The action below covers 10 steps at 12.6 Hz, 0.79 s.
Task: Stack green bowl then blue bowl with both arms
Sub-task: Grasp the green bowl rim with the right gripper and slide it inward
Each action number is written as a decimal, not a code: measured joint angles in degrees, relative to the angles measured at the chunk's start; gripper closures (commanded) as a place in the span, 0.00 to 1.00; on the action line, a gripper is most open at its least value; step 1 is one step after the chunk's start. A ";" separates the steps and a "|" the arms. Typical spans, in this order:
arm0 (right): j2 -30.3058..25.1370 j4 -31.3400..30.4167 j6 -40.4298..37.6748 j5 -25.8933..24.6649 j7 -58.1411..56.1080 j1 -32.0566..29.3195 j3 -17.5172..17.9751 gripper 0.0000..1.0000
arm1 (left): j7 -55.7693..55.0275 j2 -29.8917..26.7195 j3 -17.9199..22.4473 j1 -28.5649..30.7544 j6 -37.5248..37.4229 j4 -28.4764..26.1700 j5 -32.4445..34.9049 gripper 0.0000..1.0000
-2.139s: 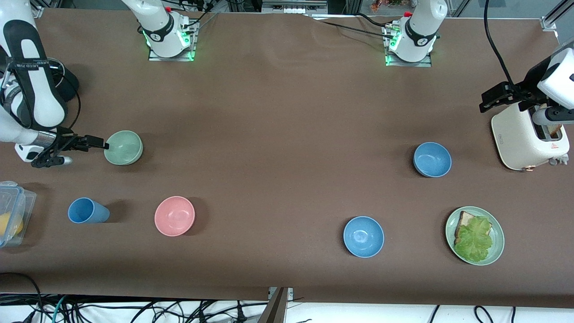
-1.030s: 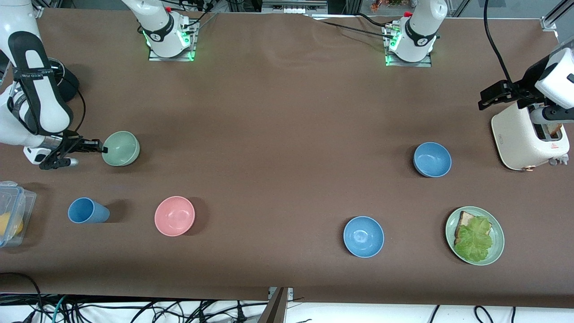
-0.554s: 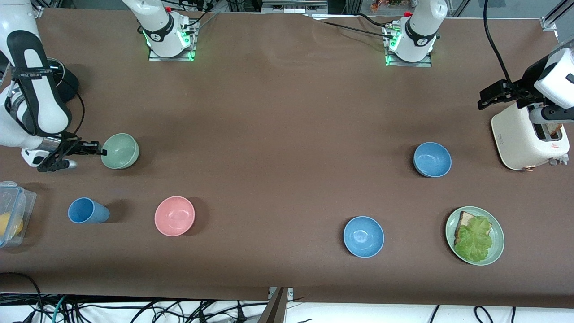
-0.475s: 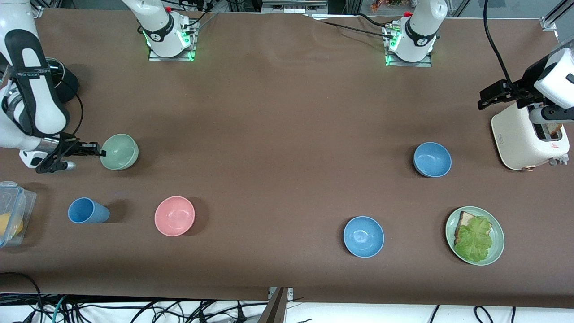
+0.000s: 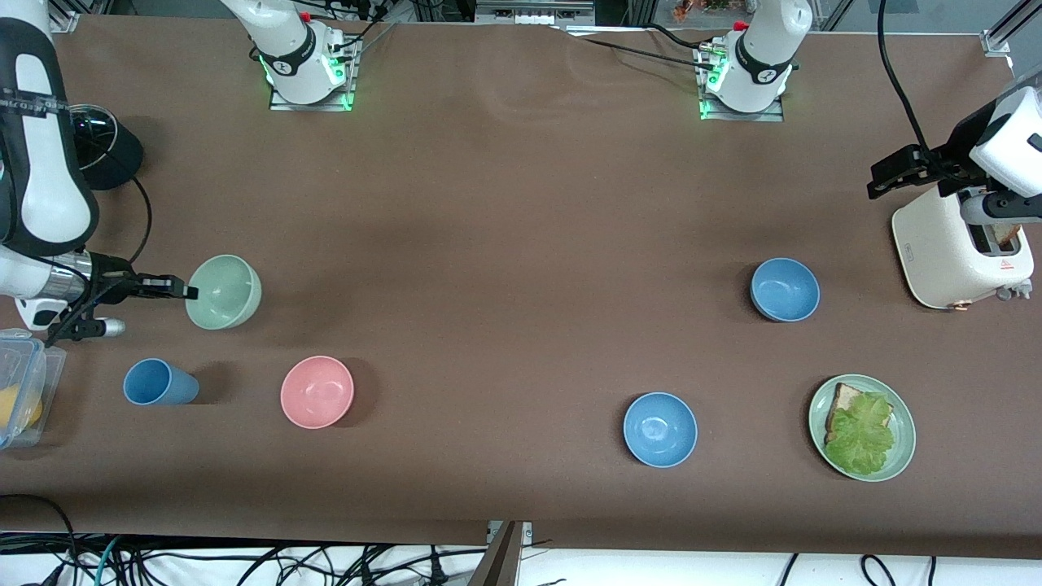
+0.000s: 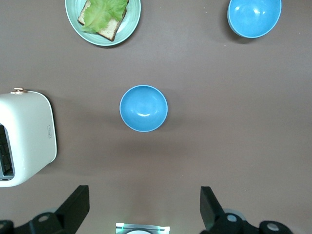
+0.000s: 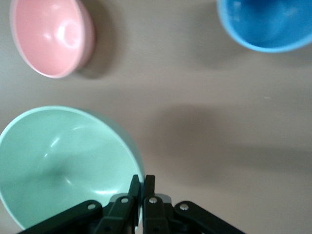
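Observation:
My right gripper (image 5: 188, 291) is shut on the rim of the pale green bowl (image 5: 225, 291) and holds it well above the table at the right arm's end. In the right wrist view the closed fingers (image 7: 142, 183) pinch the bowl's edge (image 7: 63, 165). The muted blue bowl (image 5: 785, 289) sits toward the left arm's end; it also shows in the left wrist view (image 6: 144, 108). My left gripper (image 5: 879, 181) is open and empty, high over the table beside the toaster, with its fingers wide apart in the left wrist view (image 6: 144, 210).
A brighter blue bowl (image 5: 660, 429) and a green plate with toast and lettuce (image 5: 899, 456) lie nearer the front camera. A pink bowl (image 5: 317, 391), a blue cup (image 5: 159, 382) and a clear container (image 5: 23, 382) are near the green bowl. A white toaster (image 5: 948, 252) stands under the left arm.
My right gripper has carried the green bowl by its rim, and now holds it raised and tilted, lower in the view. The left arm has not moved.

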 measured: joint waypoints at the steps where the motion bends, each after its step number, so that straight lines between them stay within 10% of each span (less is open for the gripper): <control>1: -0.37 0.21 -0.11 0.00 3.81 0.32 1.94 1.00 | 0.00 0.17 0.16 0.18 -0.07 -0.01 0.00 0.00; 10: -0.91 0.44 4.94 -0.66 38.11 20.92 5.25 1.00 | 7.31 5.57 1.33 8.48 0.57 -0.02 0.00 0.00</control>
